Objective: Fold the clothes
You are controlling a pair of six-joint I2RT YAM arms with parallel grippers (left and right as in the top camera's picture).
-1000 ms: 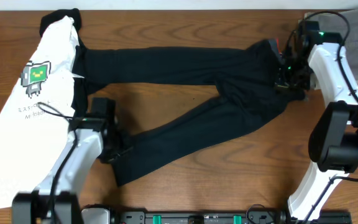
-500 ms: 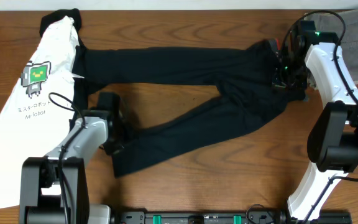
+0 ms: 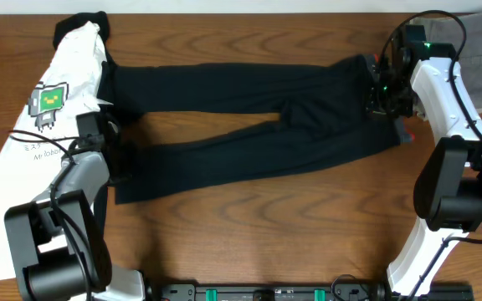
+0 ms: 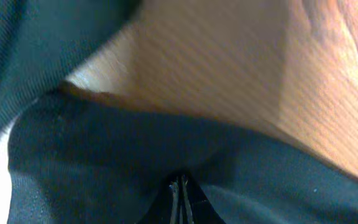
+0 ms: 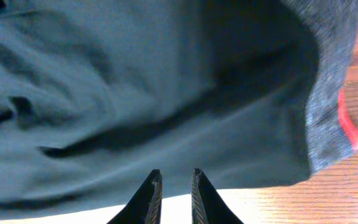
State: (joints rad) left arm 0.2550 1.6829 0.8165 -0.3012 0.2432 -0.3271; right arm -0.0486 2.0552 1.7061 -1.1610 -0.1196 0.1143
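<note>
Trousers (image 3: 249, 125) spread across mid-frame; we see left gripper (image 4: 180, 196) clamped on leg end (image 3: 132, 188) at left, right gripper (image 5: 174, 188) jaws slightly apart by waistband (image 5: 331, 93), upper right.

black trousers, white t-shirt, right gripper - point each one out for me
black trousers (image 3: 224, 84), overhead view, on the upper leg
white t-shirt (image 3: 11, 184), overhead view, on the lower body
right gripper (image 5: 176, 175), right wrist view, between its fingertips

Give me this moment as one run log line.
task: fold trousers | left gripper: shut on trouser leg | right gripper: slightly open near waistband, holding nothing | legs: side by side
</note>
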